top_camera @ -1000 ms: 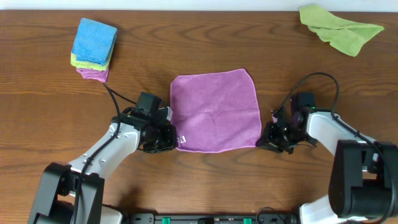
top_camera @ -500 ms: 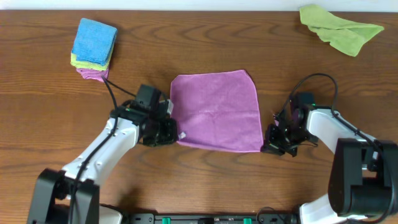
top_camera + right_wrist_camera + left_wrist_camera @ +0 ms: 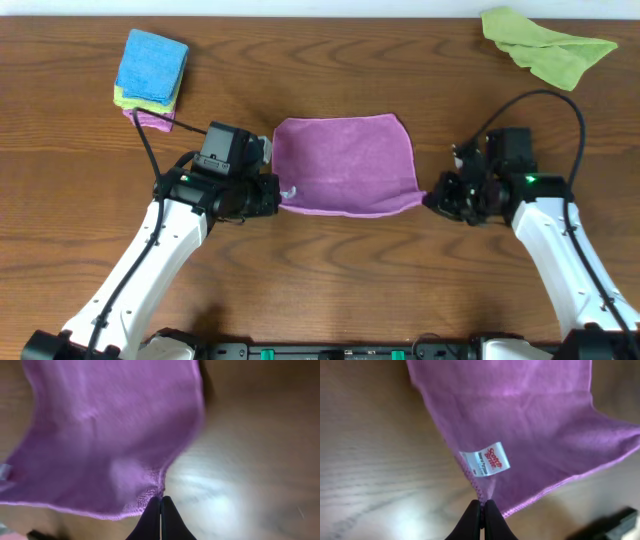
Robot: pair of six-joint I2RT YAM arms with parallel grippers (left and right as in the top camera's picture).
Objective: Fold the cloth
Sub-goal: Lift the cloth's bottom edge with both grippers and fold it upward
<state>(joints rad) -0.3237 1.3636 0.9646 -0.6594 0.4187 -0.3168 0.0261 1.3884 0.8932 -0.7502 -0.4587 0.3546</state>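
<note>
The lilac cloth (image 3: 345,160) lies mid-table with its near edge lifted off the wood. My left gripper (image 3: 277,196) is shut on its near-left corner, beside the white tag (image 3: 485,458); the pinched cloth (image 3: 530,420) hangs from the fingertips (image 3: 483,504). My right gripper (image 3: 428,198) is shut on the near-right corner; in the right wrist view the cloth (image 3: 105,430) hangs from the shut fingertips (image 3: 160,499). The far edge still rests on the table.
A folded stack, blue on top of green and purple (image 3: 151,78), sits at the back left. A crumpled lime-green cloth (image 3: 545,45) lies at the back right. Bare wooden table (image 3: 330,270) lies all around.
Both grippers have risen and moved away from me with the near corners. The cloth's near edge has lifted and drawn toward the far edge, so the cloth looks shorter.
</note>
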